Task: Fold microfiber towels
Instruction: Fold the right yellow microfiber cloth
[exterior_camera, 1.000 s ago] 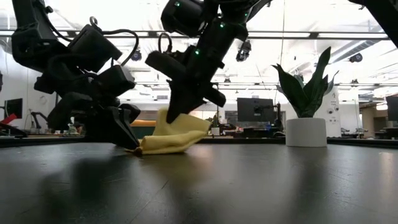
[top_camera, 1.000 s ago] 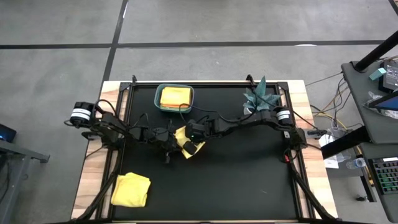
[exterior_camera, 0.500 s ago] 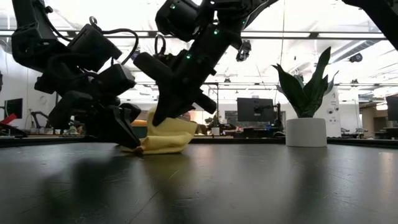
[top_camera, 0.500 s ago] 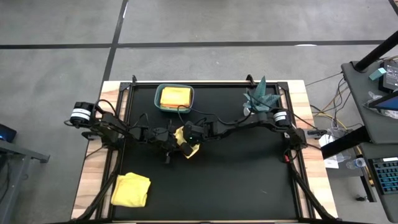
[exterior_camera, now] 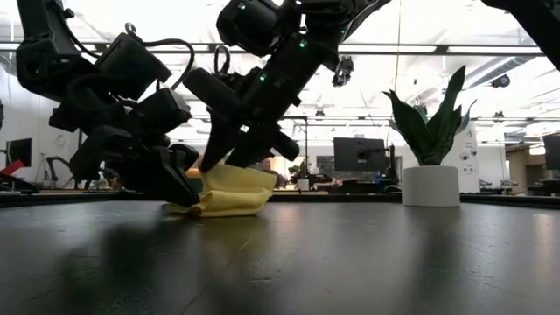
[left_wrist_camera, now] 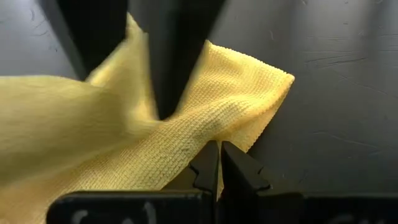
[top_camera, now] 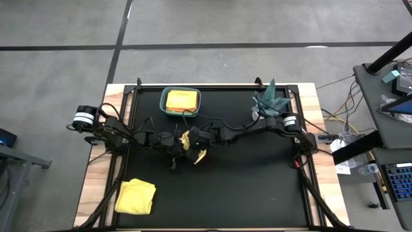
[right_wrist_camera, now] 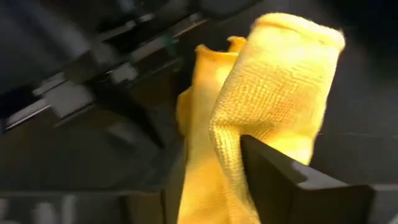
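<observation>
- Centrally, on the black table top [top_camera: 257,187], a yellow towel [exterior_camera: 229,192] lies bunched between the two grippers, just in front of the teal bin [top_camera: 181,102].
- Left gripper [left_wrist_camera: 219,163]: jaws pressed together on one corner edge of that towel, pinning it low against the surface.
- Right gripper [exterior_camera: 220,150]: angled down onto the top of the same towel; a fold of cloth drapes over one finger [right_wrist_camera: 292,180], and the wrist view leaves it unclear whether the jaws are parted or still pinching.
- Risk, cloth snagging: judged from the drape over the finger, the loop pile could cling as the right arm lifts, dragging the fold open.
- Risk, uneven fold: the towel looks crumpled rather than flat, so the edges may not line up and the layer may spring back.
- Risk, collision: the two wrists sit very close together, so a small sideways move could knock one against the other.
- Other towels: a second yellow towel [top_camera: 135,196] lies loosely near the table's front left corner, well apart; a folded yellow one [top_camera: 181,99] rests inside the bin.
- Surface: matte black and bare between items, framed by a pale wooden border [top_camera: 90,187]; a potted plant [exterior_camera: 429,140] stands at the far right.
- Room: grey floor with dark lines, a desk with cables at the right, and monitors and ceiling lights beyond.
</observation>
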